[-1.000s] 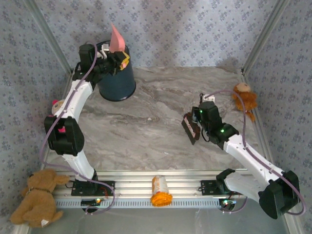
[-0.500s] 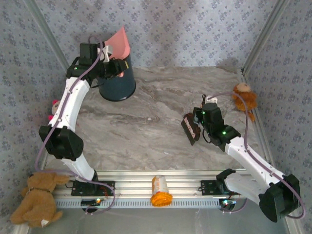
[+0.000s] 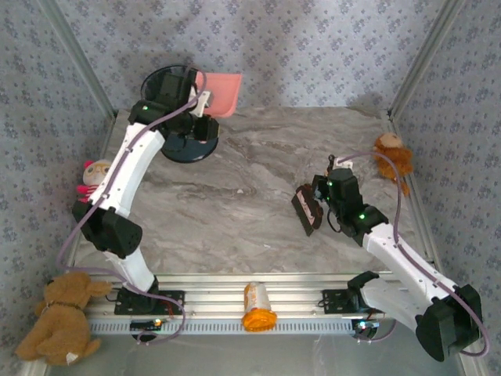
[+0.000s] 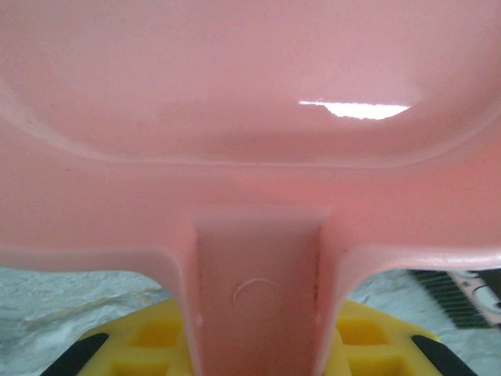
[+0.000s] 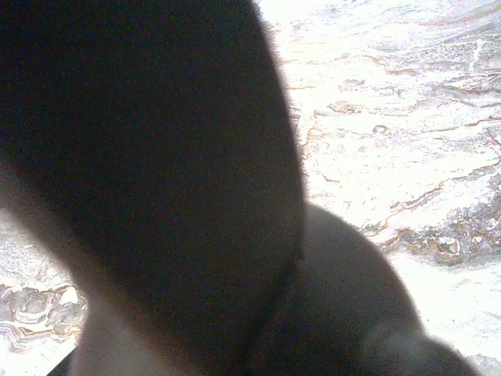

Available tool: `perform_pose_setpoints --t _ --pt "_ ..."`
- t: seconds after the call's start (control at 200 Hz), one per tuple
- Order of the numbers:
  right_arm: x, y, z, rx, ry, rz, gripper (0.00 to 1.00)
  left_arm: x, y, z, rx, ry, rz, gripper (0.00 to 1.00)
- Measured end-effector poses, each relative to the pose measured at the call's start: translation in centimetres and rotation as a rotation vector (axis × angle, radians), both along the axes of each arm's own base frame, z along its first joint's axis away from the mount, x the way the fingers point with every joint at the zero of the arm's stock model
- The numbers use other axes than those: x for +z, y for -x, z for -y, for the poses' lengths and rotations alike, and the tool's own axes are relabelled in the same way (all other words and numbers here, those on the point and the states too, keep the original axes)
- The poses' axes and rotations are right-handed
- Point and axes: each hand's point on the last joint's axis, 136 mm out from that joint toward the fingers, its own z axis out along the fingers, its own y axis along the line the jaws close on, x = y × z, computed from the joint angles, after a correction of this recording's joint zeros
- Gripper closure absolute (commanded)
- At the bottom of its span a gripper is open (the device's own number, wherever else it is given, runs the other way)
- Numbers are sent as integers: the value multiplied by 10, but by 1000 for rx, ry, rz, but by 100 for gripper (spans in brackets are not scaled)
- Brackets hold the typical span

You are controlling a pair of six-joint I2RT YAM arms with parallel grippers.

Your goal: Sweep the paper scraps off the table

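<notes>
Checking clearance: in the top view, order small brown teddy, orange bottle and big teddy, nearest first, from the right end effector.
From the right end effector:
1. Small brown teddy, right edge.
2. Orange bottle, front rail.
3. Big teddy, near-left corner.

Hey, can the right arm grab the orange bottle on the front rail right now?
Probably not as things stand. The right gripper is shut on the brush, so it has no free jaws. The way to the orange bottle on the rail looks open.
</notes>
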Motion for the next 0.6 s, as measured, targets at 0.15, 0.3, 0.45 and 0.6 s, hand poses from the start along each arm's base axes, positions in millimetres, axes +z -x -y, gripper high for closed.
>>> perform_pose_setpoints --t 0.15,0.3,0.45,0.6 --pt "-1 1 4 -10 -7 2 100 -29 0 8 -40 -150 -26 100" --pt "0 1 6 -14 -15 4 100 -56 4 18 -106 -264 -57 100" --pt "1 1 9 -24 -20 9 100 -72 13 28 -176 -347 -73 100" --pt "0 1 11 -29 -19 9 100 -89 18 38 -231 -389 -103 100"
